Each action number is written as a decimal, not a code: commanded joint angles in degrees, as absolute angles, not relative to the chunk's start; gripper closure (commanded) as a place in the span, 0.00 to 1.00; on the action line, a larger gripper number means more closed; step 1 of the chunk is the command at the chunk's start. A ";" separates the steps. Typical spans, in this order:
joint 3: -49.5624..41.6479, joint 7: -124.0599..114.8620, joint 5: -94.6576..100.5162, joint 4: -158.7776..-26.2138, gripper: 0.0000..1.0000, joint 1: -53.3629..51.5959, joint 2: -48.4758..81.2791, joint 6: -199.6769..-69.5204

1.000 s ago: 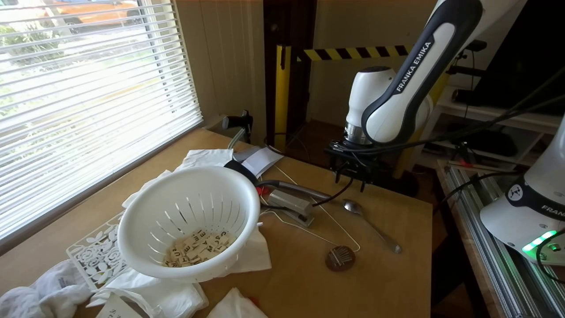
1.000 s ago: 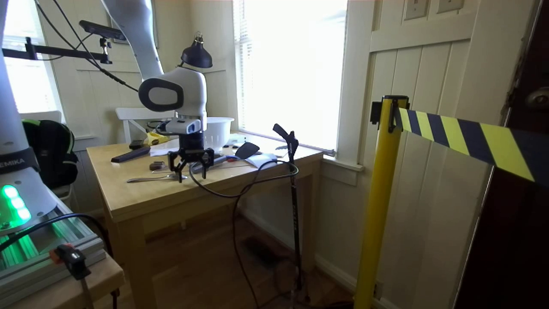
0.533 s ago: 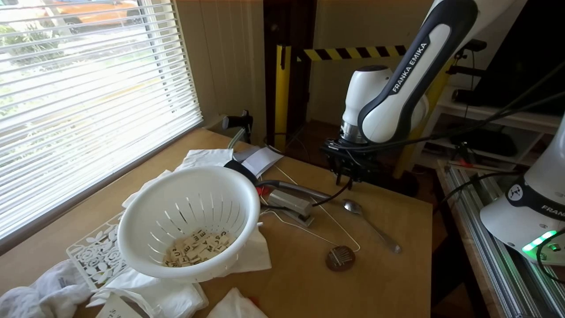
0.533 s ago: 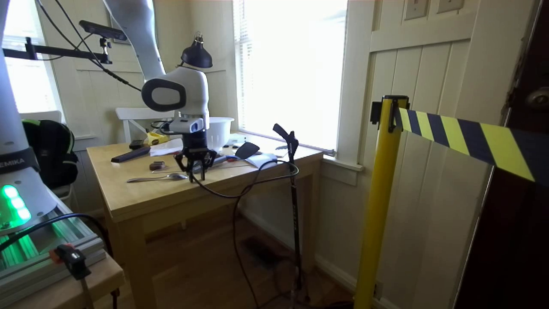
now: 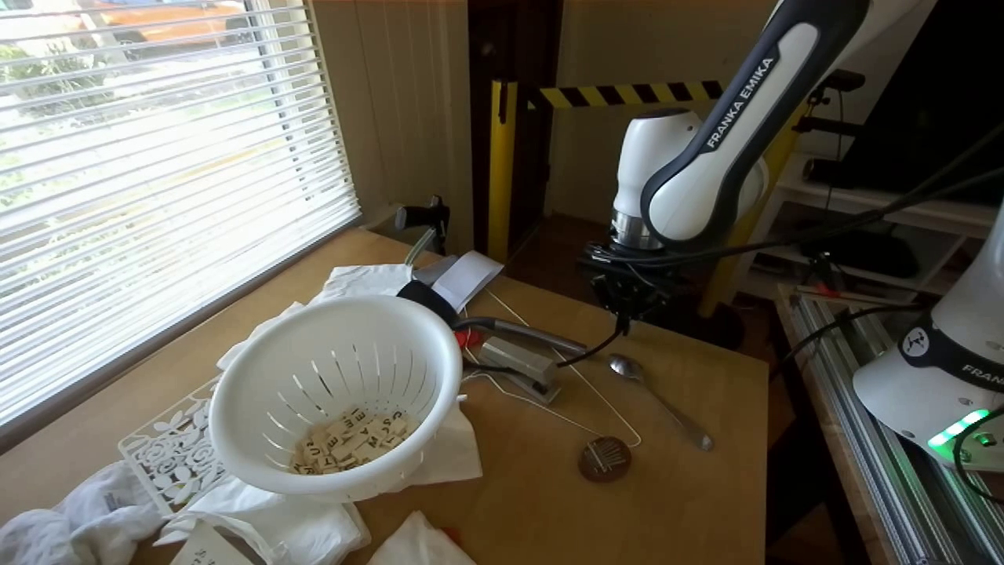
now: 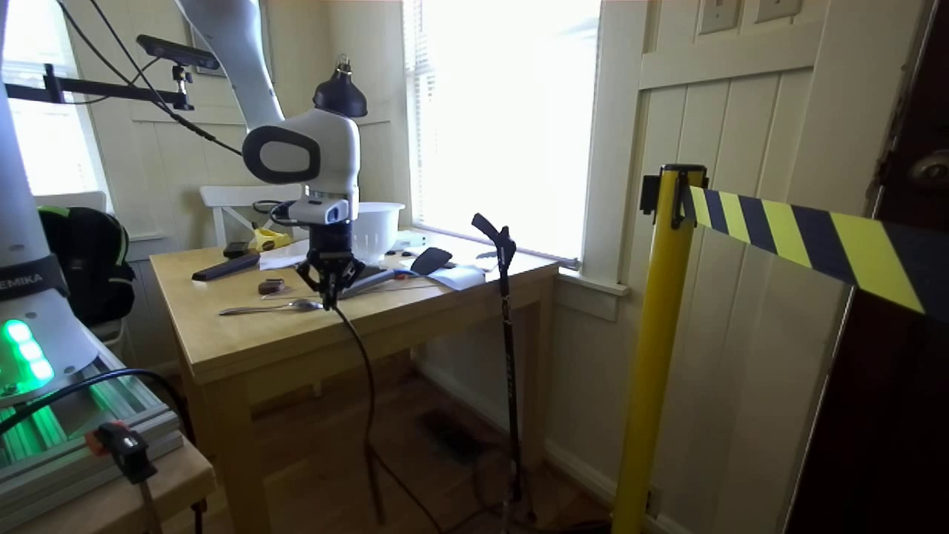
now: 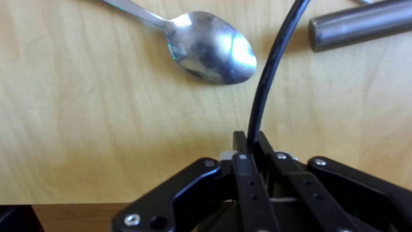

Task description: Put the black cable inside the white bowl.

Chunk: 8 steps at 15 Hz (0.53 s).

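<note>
On the left in an exterior view is the white bowl (image 5: 329,329), with a heap of letter tiles (image 5: 353,443) in its bottom and nothing more that I can make out. So the placing is not yet done. Going right come a stapler (image 5: 514,359) and a grey metal tube (image 5: 529,331) on the counter (image 5: 541,494), and from about there the black cable (image 7: 266,77) curves up to me; how it runs past the stapler I cannot tell. I judge the grasp made, and what is left is to lift, cross to the bowl and bring enough of the length over its rim before letting go. Slow work, perhaps, since in an exterior view a long run of the cable (image 6: 371,386) hangs from my grip, past the counter's edge and down toward the floor (image 6: 311,460).

Next along is my pincer (image 7: 252,139), above the counter near its edge. Its fingers (image 7: 239,141) are drawn together, as narrow as the cable between their tips lets them be, and the cable is all I see them touch. Furthest right on the counter lies the spoon (image 5: 659,400), near the pincer yet apart from it.
</note>
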<state>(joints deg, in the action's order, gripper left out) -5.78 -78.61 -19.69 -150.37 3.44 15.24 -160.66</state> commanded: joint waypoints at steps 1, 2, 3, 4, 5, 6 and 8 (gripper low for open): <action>-5.85 -72.62 -18.53 -154.53 0.98 3.93 5.81 -152.54; -6.06 -70.79 -17.51 -155.22 0.98 3.72 3.82 -150.33; -6.23 -69.30 -16.64 -155.61 0.98 3.62 2.20 -148.40; -6.17 -67.43 -16.08 -156.01 0.98 3.75 0.61 -146.44; -6.23 -66.32 -14.77 -156.13 0.98 3.77 -0.32 -144.59; -6.09 -65.02 -13.77 -156.20 0.98 3.86 -1.06 -142.83; -5.83 -62.71 -12.41 -156.37 0.97 4.06 -1.70 -140.12</action>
